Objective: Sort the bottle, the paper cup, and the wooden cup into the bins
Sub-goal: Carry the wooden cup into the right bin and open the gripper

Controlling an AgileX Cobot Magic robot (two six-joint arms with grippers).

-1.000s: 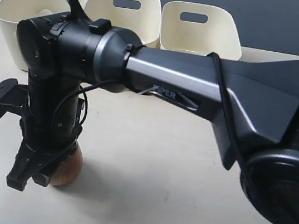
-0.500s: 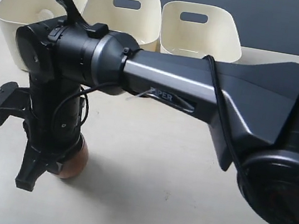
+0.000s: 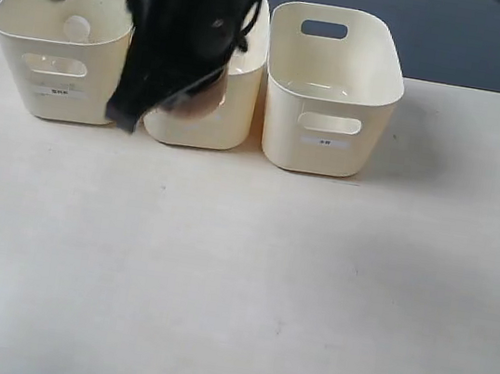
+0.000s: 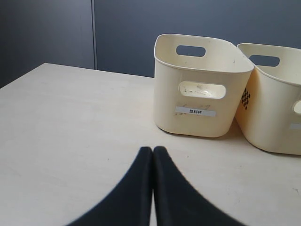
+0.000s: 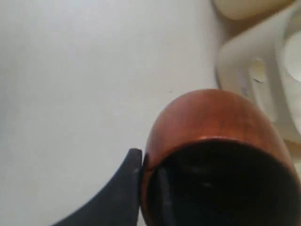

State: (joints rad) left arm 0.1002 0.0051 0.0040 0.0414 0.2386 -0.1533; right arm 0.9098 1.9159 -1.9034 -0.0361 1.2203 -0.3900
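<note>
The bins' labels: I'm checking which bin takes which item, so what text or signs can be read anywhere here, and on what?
"塑料杯": white label on the front of the left bin, read in the left wrist view.
Middle bin: label hidden by the right end effector holding the wooden cup.
Right bin: label too small to read.
No other text.

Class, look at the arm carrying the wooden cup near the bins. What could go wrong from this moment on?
1. The right gripper pinches the wooden cup only by its rim wall, so it might slip or tilt.
2. In the exterior view the wooden cup hangs at the middle bin front wall; it might clip the rim or drop outside.
</note>
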